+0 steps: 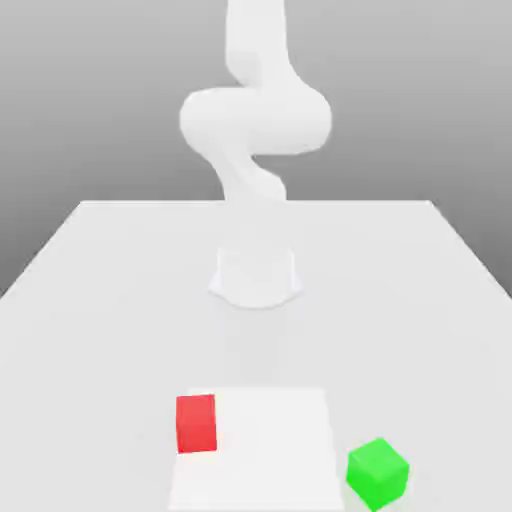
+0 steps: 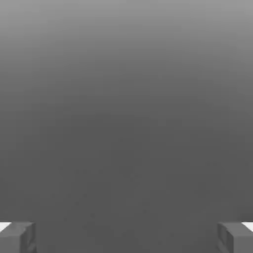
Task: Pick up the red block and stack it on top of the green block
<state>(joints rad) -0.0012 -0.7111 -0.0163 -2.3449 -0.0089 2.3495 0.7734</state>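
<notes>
The red block (image 1: 196,423) rests on the white table at the near side, on the exterior view's left, at the left edge of a brighter white square patch (image 1: 265,450). The green block (image 1: 377,472) sits just off that patch's right edge, close to the table's front. The two cubes are apart, with about a patch-width between them. In the hand view my gripper (image 2: 126,237) is open, its grey fingertips (image 2: 17,237) spread wide with nothing between them, facing a plain grey background.
The white arm (image 1: 255,120) rises from its round base (image 1: 256,275) at the middle of the table (image 1: 100,300) and leaves the exterior view upward. The table's far edge runs behind the base.
</notes>
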